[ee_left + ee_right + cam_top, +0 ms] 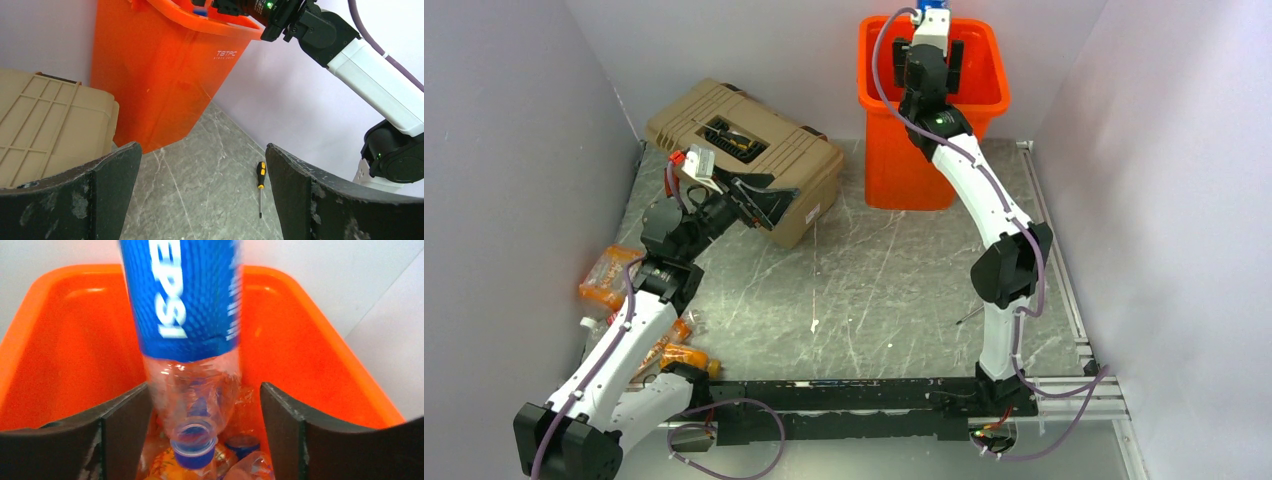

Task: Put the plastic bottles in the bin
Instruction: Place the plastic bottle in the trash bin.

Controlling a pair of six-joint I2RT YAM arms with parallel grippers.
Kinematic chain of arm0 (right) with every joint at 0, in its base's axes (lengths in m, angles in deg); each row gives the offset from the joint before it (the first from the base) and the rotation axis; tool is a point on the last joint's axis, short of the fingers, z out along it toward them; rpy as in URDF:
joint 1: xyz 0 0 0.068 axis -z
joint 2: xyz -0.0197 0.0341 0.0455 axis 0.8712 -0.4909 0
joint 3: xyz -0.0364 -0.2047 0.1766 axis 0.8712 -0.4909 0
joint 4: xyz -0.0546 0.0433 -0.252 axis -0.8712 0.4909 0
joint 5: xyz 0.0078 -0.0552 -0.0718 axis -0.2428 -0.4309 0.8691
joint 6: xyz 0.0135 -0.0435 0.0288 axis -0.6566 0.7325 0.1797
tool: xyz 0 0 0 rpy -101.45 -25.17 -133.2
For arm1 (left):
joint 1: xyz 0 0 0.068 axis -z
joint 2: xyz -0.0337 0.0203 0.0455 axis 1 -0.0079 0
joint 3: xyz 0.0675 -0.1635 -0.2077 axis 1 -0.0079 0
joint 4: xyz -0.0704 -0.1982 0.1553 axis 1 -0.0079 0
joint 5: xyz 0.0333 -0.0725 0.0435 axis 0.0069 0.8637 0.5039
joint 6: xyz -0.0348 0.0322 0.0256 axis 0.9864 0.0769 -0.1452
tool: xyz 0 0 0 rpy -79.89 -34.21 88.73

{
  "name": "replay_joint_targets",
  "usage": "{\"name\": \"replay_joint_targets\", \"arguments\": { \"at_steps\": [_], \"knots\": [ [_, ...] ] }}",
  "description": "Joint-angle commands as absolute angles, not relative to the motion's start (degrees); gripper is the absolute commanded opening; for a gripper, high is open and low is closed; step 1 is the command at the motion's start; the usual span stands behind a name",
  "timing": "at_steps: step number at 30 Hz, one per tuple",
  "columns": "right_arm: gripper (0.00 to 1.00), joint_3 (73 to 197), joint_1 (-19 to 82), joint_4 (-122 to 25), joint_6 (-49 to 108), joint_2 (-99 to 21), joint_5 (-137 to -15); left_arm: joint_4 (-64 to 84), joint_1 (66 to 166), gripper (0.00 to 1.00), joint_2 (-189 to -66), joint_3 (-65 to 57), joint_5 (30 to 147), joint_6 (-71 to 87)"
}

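Above grey table (pixel 874 290), dropping blue-labelled bottle (pixel 185 315) into bin (pixel 65 330) from part-open right gripper (pixel 202 390), left gripper (pixel 202 155) gaping empty; next, probably fetching remaining bottles (pixel 608 280).

bin (pixel 904 165): orange | bottle (pixel 185 315): clear, blue label, blue cap | toolbox (pixel 799 150): tan

top: high up and far, looks down at the whole surface (pixel 864 290) | left wrist: low, looks sideways across surface at the bin (pixel 160 75) | right wrist: very near, looks down into bin | shared: all three show the bin
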State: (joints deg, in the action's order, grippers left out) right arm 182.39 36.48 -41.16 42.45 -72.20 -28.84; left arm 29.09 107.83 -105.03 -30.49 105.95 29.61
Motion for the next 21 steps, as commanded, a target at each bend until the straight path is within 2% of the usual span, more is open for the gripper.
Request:
{"name": "replay_joint_targets", "arguments": {
  "at_steps": [1,3,10,14,16,21],
  "knots": [
    [0.96,185.99,36.61,-39.6,39.31,-71.91,-30.64,29.47,107.65,0.99,-104.97,-29.78,106.43,28.68],
    [1.0,186.59,36.61,-39.28,38.79,-71.25,-31.4,29.35,107.65,1.0,-105.12,-29.7,106.51,28.74],
    [1.0,187.63,35.95,-38.68,36.79,-66.78,-33.84,29.0,107.41,0.99,-105.31,-29.51,106.3,29.03],
    [1.0,185.74,32.15,-41.59,39.12,-61.53,-33.96,28.62,107.21,0.99,-105.62,-29.39,105.89,29.26],
    [1.0,182.12,28.45,-45.06,42.04,-57.6,-33.14,27.67,107.21,0.99,-105.75,-29.07,105.41,29.02],
    [1.0,161.38,15.77,-57.85,47.57,-44.44,-29.16,20.43,107.28,1.0,-104.28,-26.93,99.33,23.73]
  ]
}}
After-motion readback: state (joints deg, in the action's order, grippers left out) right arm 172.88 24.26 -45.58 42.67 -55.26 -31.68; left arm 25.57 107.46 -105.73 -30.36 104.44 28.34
